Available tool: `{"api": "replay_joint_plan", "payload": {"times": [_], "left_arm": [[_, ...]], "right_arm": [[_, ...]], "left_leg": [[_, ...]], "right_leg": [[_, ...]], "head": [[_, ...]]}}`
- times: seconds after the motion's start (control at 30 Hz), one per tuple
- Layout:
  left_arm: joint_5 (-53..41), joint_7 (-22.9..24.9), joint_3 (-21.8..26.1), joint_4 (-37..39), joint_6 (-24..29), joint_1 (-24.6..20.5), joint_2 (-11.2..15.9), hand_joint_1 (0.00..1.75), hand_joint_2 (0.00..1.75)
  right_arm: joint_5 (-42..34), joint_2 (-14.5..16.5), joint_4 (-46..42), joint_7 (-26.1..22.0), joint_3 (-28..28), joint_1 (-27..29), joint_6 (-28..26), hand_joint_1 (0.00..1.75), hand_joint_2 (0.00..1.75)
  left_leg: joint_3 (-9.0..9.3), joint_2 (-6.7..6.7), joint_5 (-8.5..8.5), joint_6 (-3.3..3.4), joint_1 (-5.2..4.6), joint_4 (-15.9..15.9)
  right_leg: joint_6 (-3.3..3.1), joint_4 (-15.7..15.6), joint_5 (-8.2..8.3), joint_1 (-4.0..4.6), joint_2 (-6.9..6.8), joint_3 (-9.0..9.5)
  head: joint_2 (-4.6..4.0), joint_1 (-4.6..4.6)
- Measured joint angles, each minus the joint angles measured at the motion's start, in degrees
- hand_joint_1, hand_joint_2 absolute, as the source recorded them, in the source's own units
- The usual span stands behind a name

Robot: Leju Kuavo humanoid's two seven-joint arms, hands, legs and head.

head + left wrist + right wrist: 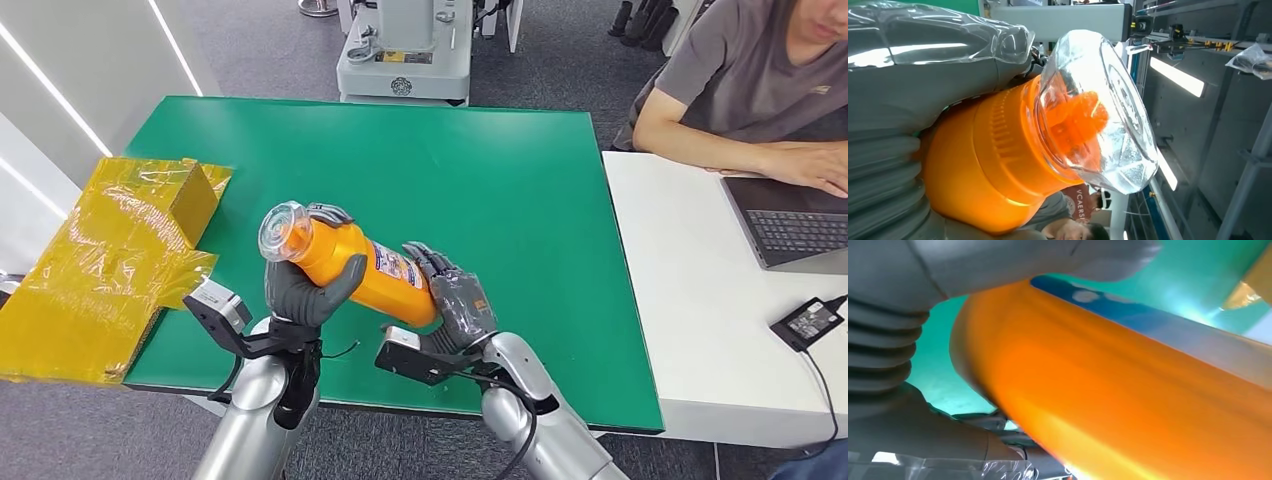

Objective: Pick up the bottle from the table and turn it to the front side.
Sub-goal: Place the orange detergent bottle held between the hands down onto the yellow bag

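Holding the bottle (352, 266) lifted above the green table (520, 190), I had my left hand (305, 285) wrapped near its clear cap (281, 230) and my right hand (455, 305) open beside its base. Gripping only the cap end, I judged, let me roll it until the label (397, 265) faced front.

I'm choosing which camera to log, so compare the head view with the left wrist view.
Head view alone: the right robot hand open beside the bottle's base end, the yellow wrapped box, a person at a laptop. Left wrist view alone: the orange nozzle inside the clear cap, close up. Both: the green table, the orange bottle, its clear cap, and the left robot hand holding its upper part.
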Motion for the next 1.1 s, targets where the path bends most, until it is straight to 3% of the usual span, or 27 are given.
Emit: {"api": "replay_joint_plan", "payload": {"times": [0.63,0.83,1.1], "left_arm": [[-0.21,-0.4,0.56,-0.42,1.57,1.34,0.01,1.75,1.75],[1.87,-0.37,0.57,-0.48,0.08,1.24,0.02,1.75,1.75],[2.4,-0.37,0.57,-0.49,-0.61,1.18,0.02,1.75,1.75]], "right_arm": [[-21.12,0.79,-18.07,-12.83,-3.97,9.34,-11.5,0.0,0.0],[-31.51,0.84,-26.48,-23.82,-3.97,12.47,-13.55,0.0,0.0],[-34.16,0.84,-32.25,-25.12,-3.95,14.34,-13.48,0.0,0.0]], "left_leg": [[0.0,0.01,-0.01,0.0,0.0,0.0],[0.0,0.0,-0.01,0.0,0.0,0.0],[0.01,0.0,-0.01,0.0,0.0,0.0]], "right_leg": [[0.0,-0.01,0.0,0.0,0.0,0.0],[0.0,-0.01,-0.01,0.0,-0.01,0.0],[0.0,-0.01,-0.01,0.0,0.0,0.01]], "head": [[0.0,0.01],[0.0,0.0],[0.0,0.01]]}}
